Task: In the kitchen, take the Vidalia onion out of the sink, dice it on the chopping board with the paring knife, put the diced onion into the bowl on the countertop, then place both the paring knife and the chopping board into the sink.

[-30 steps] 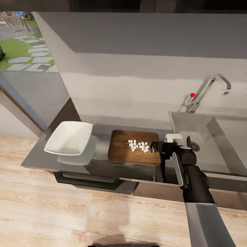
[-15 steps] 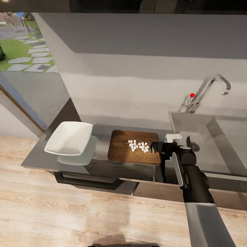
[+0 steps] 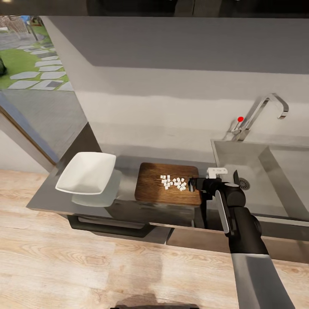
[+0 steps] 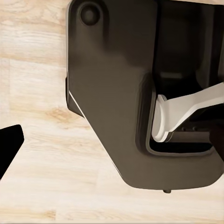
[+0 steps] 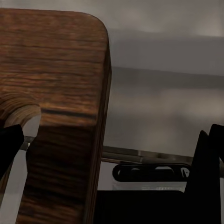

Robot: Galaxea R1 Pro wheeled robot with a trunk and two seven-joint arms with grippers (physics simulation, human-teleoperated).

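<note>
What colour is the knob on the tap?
Red: the tap's knob shows best in the head view.

A kitchen — grey countertop (image 3: 124, 171), sink (image 3: 257, 180), chrome tap (image 3: 262, 112).

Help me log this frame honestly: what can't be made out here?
- Right gripper, head view: its own wrist hides the jaws at the chopping board edge.
- Paring knife: not identifiable.
- Sink, head view: cut off by the picture edge; the arm covers part.
- Diced onion: pieces too small to count.
</note>
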